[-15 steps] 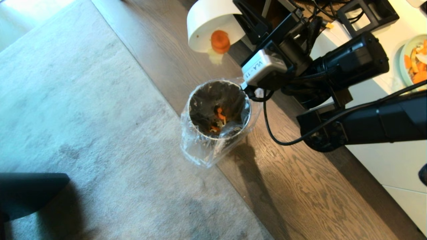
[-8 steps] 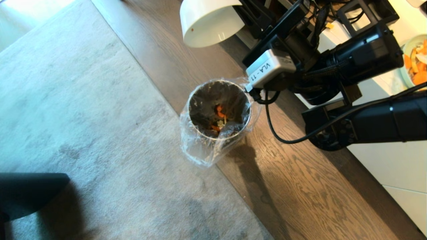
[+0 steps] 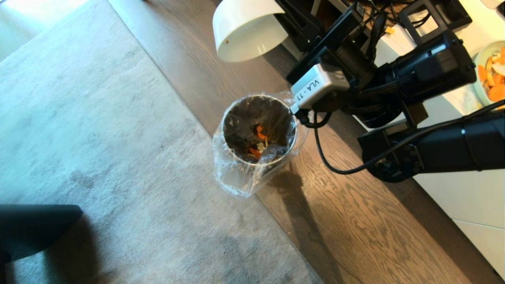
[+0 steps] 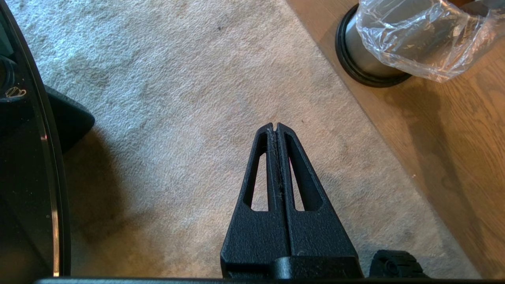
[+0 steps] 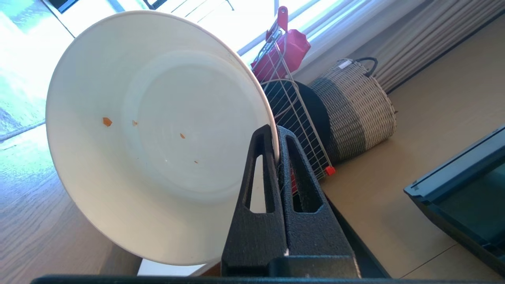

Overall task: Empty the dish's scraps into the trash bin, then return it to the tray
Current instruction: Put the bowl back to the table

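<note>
Dish (image 5: pixel 158 150): white, stiff, smooth ceramic look; likely slippery, breakable. Tipped, held up beside trash bin (image 3: pixel 258 130).
Right gripper (image 5: pixel 276 136): jaws pinching rim, narrow.
Scraps (image 3: pixel 258 144): in bin; 4 specks left in dish.
Left gripper (image 4: pixel 275 127): jaws closed, empty, over rug.
Grip advice: keep rim pinch firm, move slow.

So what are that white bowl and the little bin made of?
The dish looks like glazed ceramic: smooth, glossy white, thick rim. The trash bin seems brushed grey metal with a black base ring, lined with a crinkled clear plastic bag.
</note>
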